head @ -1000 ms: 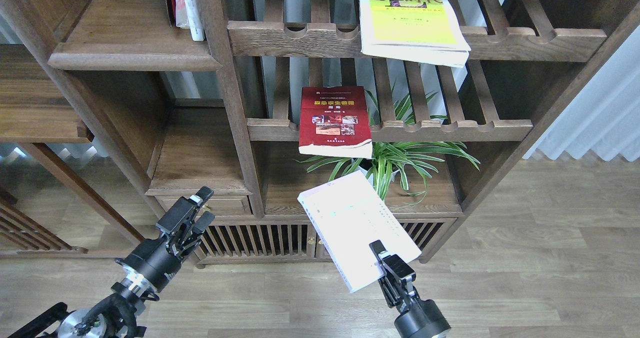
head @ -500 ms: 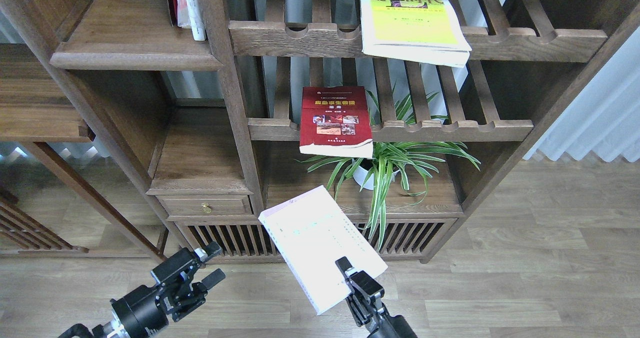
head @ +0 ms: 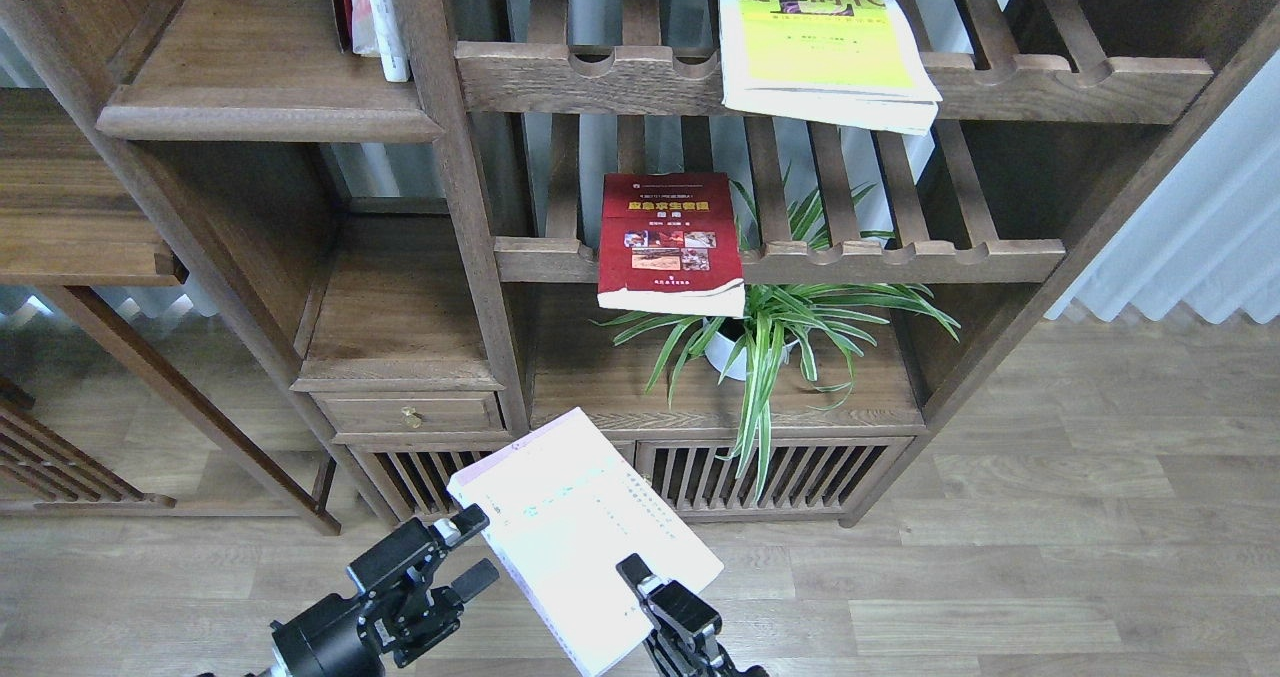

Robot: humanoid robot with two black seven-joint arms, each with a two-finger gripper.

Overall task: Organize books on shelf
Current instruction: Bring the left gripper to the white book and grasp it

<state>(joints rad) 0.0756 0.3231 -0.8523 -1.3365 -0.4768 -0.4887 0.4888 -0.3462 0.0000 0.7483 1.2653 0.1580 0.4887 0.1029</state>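
Dark-brown wood fills the scene: a large bookcase [head: 470, 207] stands on a pale plank floor [head: 1050, 557], with a grey curtain [head: 1190, 247] at the far right. Well above and beyond the right pincer [head: 650, 589], a spider plant [head: 770, 327] in a white pot sits in a low compartment, its leaves hanging over the slatted cabinet doors [head: 770, 477]. Over the plant, a red book [head: 668, 242] with a yellow title and photos lies flat on a slatted rack [head: 900, 252], its near edge jutting past the rail. Higher still, a yellow-green book [head: 820, 42] with black characters lies on the upper slatted rack, one corner overhanging. Far up and to the left of the left pincer [head: 462, 555], white-spined upright books [head: 375, 12] stand on a solid shelf [head: 260, 67] with a thick rounded front edge.

The pale book [head: 575, 537], lavender-white with faint print, is held in the air low in front of the cabinet, tilted and turned diagonally. The right pincer is clamped on its near right edge, the arm rising from the bottom edge. Just left of the book, the left pincer has its fingers apart, the upper finger close to the book's far left corner; whether it touches is unclear. Its arm enters from the lower left.
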